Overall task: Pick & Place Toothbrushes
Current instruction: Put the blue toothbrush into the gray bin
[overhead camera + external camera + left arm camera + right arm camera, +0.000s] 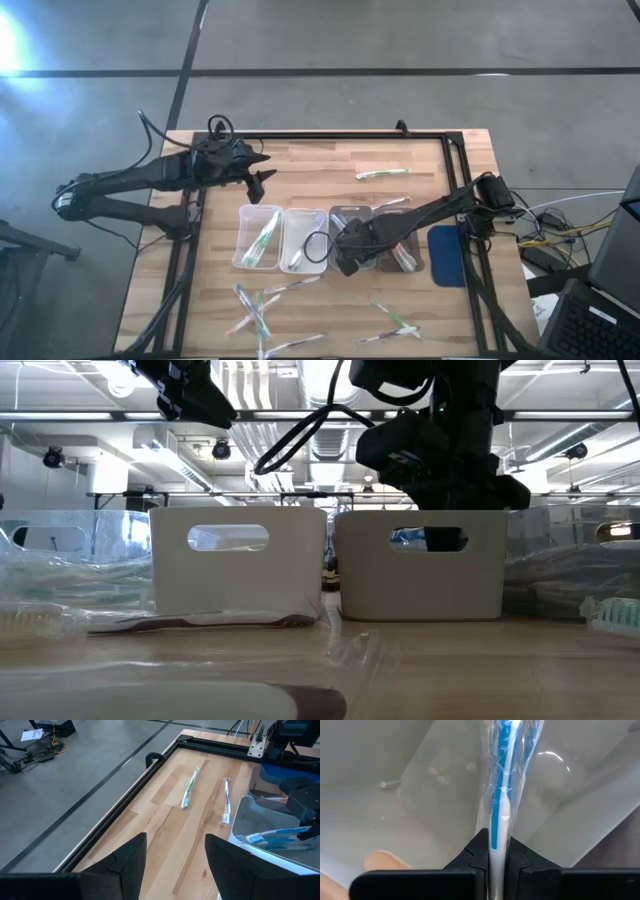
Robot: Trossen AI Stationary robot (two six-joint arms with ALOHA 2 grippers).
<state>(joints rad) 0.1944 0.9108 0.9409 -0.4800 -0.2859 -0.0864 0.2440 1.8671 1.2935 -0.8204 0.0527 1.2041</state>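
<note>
The right gripper (496, 851) is pinching a blue-handled toothbrush in clear crinkled wrapping (502, 795), its two dark fingers (475, 851) pressing narrowly on either side of the white lower stem. In the high view this right gripper (345, 255) is hanging over the third of four clear rectangular plastic trays (257, 237) lying in a row across the middle of the light wooden slatted table (310, 165), so the wrapped brush is sitting down inside that tray, against its pale walls.

The left gripper (175, 855) is waiting with its dark fingers standing wide apart and holding nothing, hovering near the table's back left part, just behind the leftmost tray. Ahead of it, a green-accented wrapped toothbrush (189, 789) and a purple-accented wrapped toothbrush (226, 802) are lying flat on the bare wood, near each other without touching. From above, the green-accented one (381, 173) is showing nearer the back edge.

Several more wrapped toothbrushes (262, 310) are lying scattered along the front of the table, some crossing one another, and a dark blue flat pad (450, 255) is lying just beside the rightmost tray
</note>
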